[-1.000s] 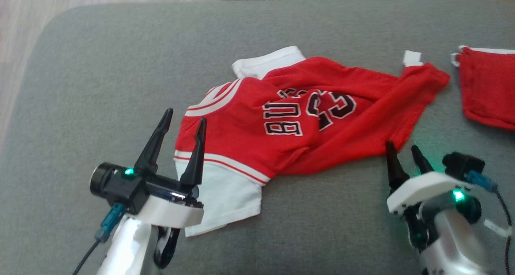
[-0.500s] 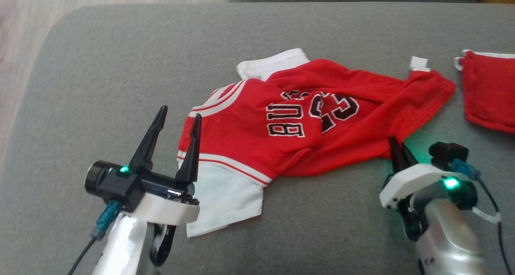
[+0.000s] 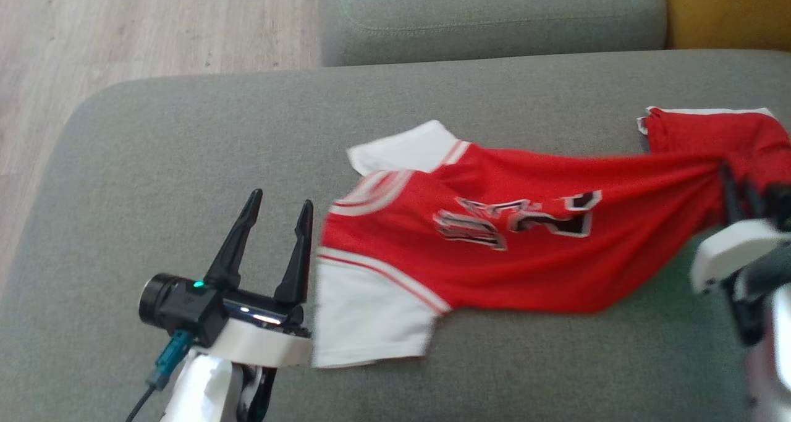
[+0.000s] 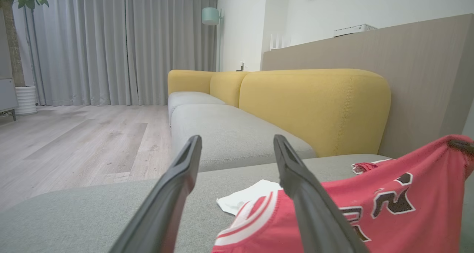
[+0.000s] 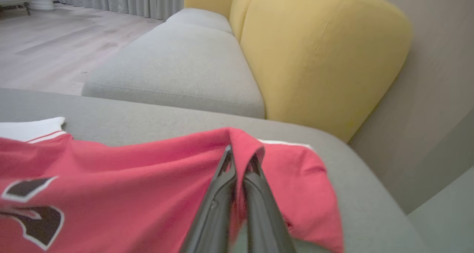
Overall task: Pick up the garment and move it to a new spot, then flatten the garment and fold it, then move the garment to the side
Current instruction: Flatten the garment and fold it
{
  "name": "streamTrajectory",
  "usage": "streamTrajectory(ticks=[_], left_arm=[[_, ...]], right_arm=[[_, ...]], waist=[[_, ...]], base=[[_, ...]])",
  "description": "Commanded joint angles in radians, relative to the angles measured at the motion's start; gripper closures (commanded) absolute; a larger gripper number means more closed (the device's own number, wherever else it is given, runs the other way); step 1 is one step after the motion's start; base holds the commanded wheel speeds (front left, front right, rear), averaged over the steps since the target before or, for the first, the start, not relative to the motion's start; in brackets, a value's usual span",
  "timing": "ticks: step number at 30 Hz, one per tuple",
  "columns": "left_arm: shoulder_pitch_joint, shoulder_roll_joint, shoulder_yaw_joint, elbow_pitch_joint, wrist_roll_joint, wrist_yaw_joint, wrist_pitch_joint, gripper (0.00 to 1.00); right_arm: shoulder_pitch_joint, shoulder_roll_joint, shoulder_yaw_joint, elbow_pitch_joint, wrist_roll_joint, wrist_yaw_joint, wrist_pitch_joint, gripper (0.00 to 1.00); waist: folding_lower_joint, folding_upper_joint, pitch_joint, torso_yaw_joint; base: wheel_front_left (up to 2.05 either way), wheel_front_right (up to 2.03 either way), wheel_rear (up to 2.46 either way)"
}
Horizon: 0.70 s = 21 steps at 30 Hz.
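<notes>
A red jersey [image 3: 513,249] with white sleeves and dark lettering lies stretched across the grey sofa seat [image 3: 185,150]. My right gripper [image 3: 735,178] is shut on its red edge at the far right, holding that end taut and slightly raised. The right wrist view shows the fingers [image 5: 222,193] pinching a fold of the red cloth [image 5: 129,179]. My left gripper [image 3: 281,198] stands open just left of the jersey's near white sleeve [image 3: 371,314], holding nothing. Between and right of its fingers [image 4: 296,179] the left wrist view shows the jersey [image 4: 370,208].
A second red garment with white trim [image 3: 741,128] lies at the far right behind the held edge. Yellow backrest [image 3: 723,8] and another grey seat cushion [image 3: 482,14] are beyond. Wooden floor [image 3: 123,26] lies past the sofa's left edge.
My right gripper has shut on the jersey's right edge and pulled it right and upward, stretching the crumpled cloth out. The head camera has shifted. The left gripper stays open.
</notes>
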Motion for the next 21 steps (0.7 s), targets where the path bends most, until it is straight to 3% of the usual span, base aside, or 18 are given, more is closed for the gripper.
streamTrajectory(ticks=[1, 4, 5, 6, 14, 21], left_arm=[[-0.031, -0.002, 0.039, -0.035, 0.002, 0.002, -0.005, 0.00], [-0.031, -0.005, 0.041, -0.038, 0.000, 0.002, -0.005, 0.00], [-0.032, -0.006, 0.041, -0.039, 0.000, 0.002, -0.005, 0.00], [-0.033, -0.006, 0.042, -0.040, 0.000, 0.002, -0.005, 0.00], [-0.037, 0.002, 0.047, -0.044, 0.002, 0.002, -0.005, 0.00], [-0.048, 0.020, 0.048, -0.046, 0.001, 0.002, -0.005, 0.00]], right_arm=[[-0.021, -0.029, 0.019, -0.067, -0.018, -0.001, 0.026, 1.00], [-0.014, -0.053, 0.017, -0.124, -0.036, -0.001, 0.072, 1.00], [-0.011, -0.050, 0.012, -0.136, -0.039, -0.001, 0.083, 0.82], [-0.007, -0.041, 0.010, -0.145, -0.040, -0.001, 0.094, 0.00], [0.043, 0.061, 0.005, -0.222, -0.050, -0.001, 0.079, 0.00], [0.117, 0.107, 0.100, -0.289, 0.109, -0.001, -0.076, 0.00]], waist=[[0.0002, 0.0000, 0.000, 0.007], [0.0002, 0.0000, 0.005, 0.017], [0.0002, 0.0000, 0.009, 0.020], [0.0002, 0.0000, 0.013, 0.022], [0.0002, 0.0000, 0.043, 0.008], [0.0002, 0.0000, 0.064, -0.039]], base=[[0.00, 0.00, 0.00], [0.00, 0.00, 0.00], [0.00, 0.00, 0.00], [0.00, 0.00, 0.00], [0.00, 0.00, 0.00], [0.00, 0.00, 0.00]])
